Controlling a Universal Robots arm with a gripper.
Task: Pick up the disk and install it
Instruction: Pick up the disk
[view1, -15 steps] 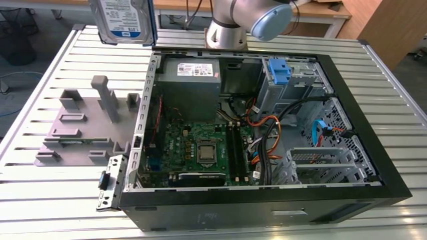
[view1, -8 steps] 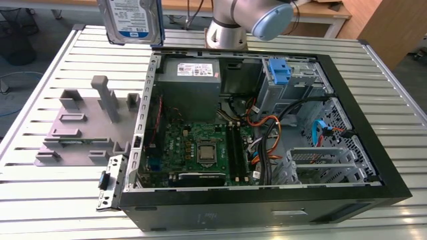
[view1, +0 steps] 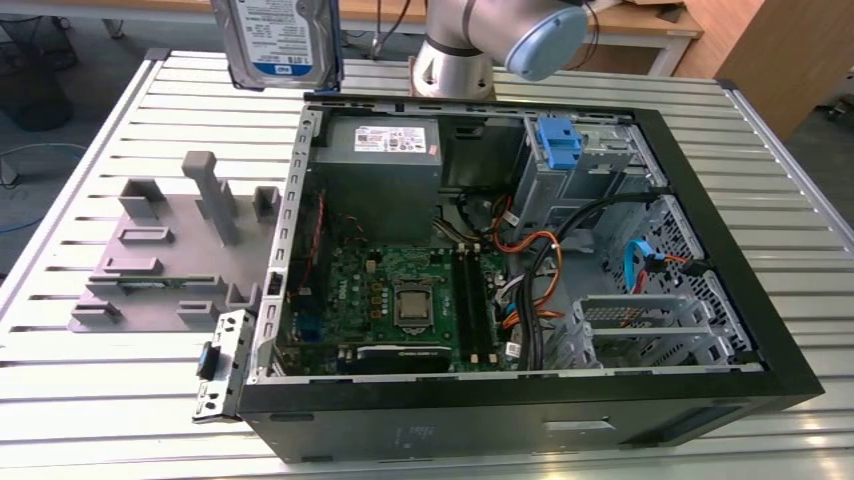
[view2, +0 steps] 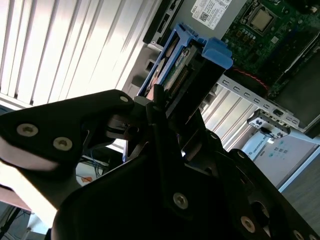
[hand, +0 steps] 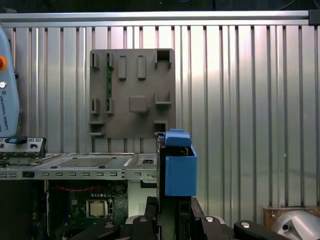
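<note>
**Disk lifted and held; install not yet done**

The pick-up looks complete; the disk (view1: 282, 42) hangs in the air beyond the far corner of the case (view1: 747, 250), above the table (view1: 80, 400) and touching neither; in the exterior view it faces the camera with its white-and-blue label upright. In both wrist views the gripper (hand: 174, 212) has it clamped; the dark fingers (view2: 159, 115) close on either side of the drive body, with the blue carrier (hand: 180, 170) sticking out past the fingertips; the grip reads as firm, with no gap visible between pads and drive.

The grey fixture (view1: 160, 260), on the exterior view's left of the case, has no disk in its slots, which fits a finished pick.

The install is what remains, as I judge it; the disk is well apart from the inside of the case and has not entered it. Inside, a lone blue bracket (view1: 558, 140) sits at the far side near the power supply (view1: 380, 150); a metal drive cage (view1: 641, 320) stands at the near corner on the exterior view's right, with cables (view1: 534, 260) running between it and the motherboard (view1: 400, 290). Which bay is meant for the disk I cannot tell; so roughly half the job is done, and all of the seating is left.
</note>
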